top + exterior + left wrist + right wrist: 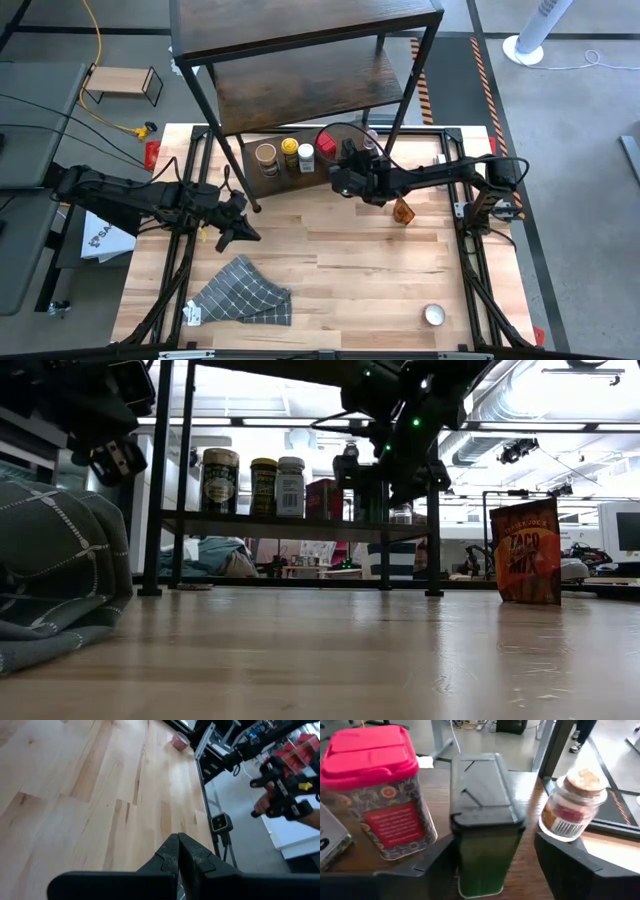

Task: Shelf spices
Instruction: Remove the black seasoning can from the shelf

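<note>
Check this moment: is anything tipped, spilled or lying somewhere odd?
Nothing is tipped or spilled. The jars on the shelf stand upright, including the dark-lidded green tin between the right gripper's open fingers. The taco seasoning packet stands upright on the table, unshelved. The grey checked cloth lies crumpled near the front edge.

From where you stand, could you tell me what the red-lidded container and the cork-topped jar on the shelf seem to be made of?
Red-lidded container: lid looks like smooth matte plastic; the printed body could be tin or plastic. Cork-topped jar: clear and shiny, probably glass, with a speckled tan stopper that looks like cork.
</note>
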